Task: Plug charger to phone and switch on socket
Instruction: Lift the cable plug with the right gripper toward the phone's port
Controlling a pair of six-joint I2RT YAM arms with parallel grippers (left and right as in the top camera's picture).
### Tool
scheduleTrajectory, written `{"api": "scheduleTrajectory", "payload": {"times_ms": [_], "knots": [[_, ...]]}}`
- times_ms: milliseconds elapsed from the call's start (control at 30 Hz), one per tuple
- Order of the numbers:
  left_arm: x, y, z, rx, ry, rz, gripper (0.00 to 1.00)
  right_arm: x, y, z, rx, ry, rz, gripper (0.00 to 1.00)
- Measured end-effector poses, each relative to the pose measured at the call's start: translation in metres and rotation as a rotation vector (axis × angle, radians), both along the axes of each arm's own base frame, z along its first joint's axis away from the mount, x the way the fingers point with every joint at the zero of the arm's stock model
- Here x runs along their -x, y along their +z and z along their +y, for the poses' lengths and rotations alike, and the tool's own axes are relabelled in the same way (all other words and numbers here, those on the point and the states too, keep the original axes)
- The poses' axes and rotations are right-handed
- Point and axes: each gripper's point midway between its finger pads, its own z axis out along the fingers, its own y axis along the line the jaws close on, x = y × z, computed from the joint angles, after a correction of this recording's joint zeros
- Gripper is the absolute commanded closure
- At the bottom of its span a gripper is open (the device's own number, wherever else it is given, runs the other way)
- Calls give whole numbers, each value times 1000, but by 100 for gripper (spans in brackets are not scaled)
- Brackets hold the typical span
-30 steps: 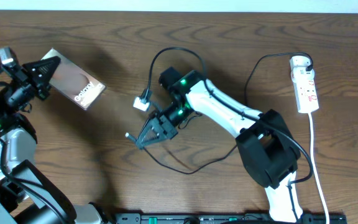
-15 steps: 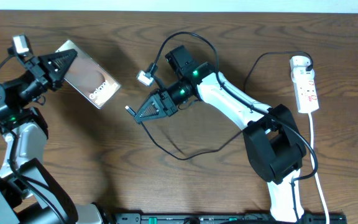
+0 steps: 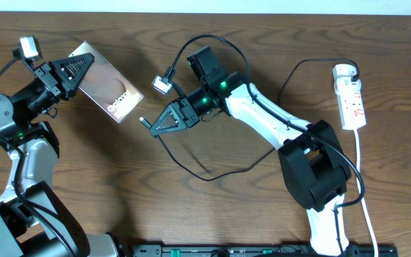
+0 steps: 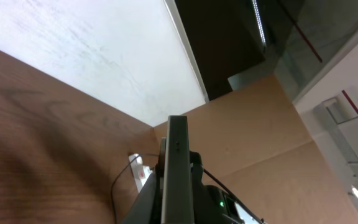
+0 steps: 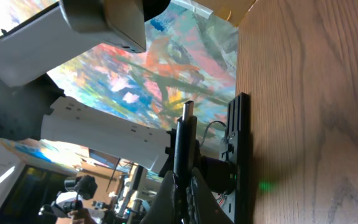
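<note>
Phone (image 3: 109, 86) in left jaws, charger tip (image 5: 183, 143) in right jaws — near, apart

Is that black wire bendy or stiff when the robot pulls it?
Probably floppy: the charger cable makes loose curves across the table. Likely light too, since the right gripper holds its tip while the rest trails slack.

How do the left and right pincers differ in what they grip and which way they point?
The left pincer grips the broad, flat phone; the right pincer grips the thin charger connector. In the overhead view the left pincer points rightward, the right pincer leftward. Both are shut on their item, facing each other across a gap.
</note>
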Motion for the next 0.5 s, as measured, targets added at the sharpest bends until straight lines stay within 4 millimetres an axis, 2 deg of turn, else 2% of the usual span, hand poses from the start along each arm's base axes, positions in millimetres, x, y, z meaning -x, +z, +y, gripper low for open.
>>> {"api": "scheduleTrajectory", "payload": {"times_ms": [500], "knots": [[-2, 1, 2, 6, 15, -4, 93, -4, 5, 3, -32, 0, -43, 99]]}}
